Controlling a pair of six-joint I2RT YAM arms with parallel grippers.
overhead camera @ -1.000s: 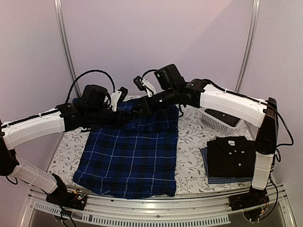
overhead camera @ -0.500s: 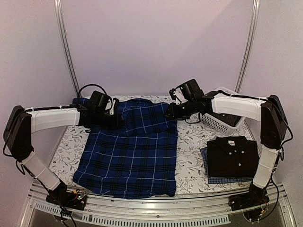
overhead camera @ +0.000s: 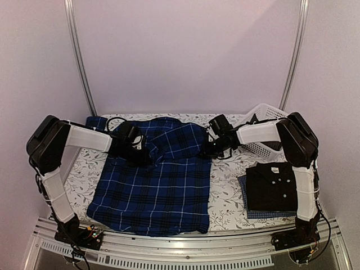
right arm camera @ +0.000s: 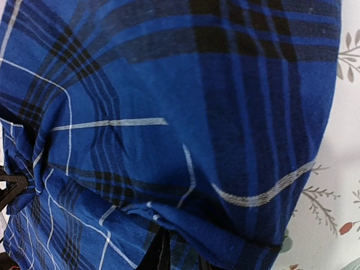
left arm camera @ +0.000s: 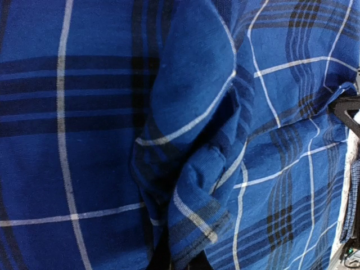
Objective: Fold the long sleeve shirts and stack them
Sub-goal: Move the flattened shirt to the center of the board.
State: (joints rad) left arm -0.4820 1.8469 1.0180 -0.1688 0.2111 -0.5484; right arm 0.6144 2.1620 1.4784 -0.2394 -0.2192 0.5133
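The dark blue plaid shirt [overhead camera: 157, 191] lies spread on the table, its right sleeve folded across the body. My left gripper [overhead camera: 143, 154] rests low on the fold's left side, shut on a bunched pinch of the plaid shirt [left arm camera: 191, 214]. My right gripper [overhead camera: 206, 147] rests low at the fold's right edge, shut on a doubled hem of the plaid shirt [right arm camera: 185, 219]; its fingers are mostly hidden under the cloth. The black shirt [overhead camera: 275, 184] with white buttons lies folded at the right, on top of the folded fine blue check shirt [overhead camera: 260, 214].
A white lattice basket [overhead camera: 260, 134] stands at the back right, just behind the right forearm. The floral table cover [overhead camera: 225, 185] shows between the plaid shirt and the stack. Metal rail [overhead camera: 185, 247] runs along the near edge.
Both arms have come down from a raised hold and drawn back toward me. Both grippers now sit low on the cloth.
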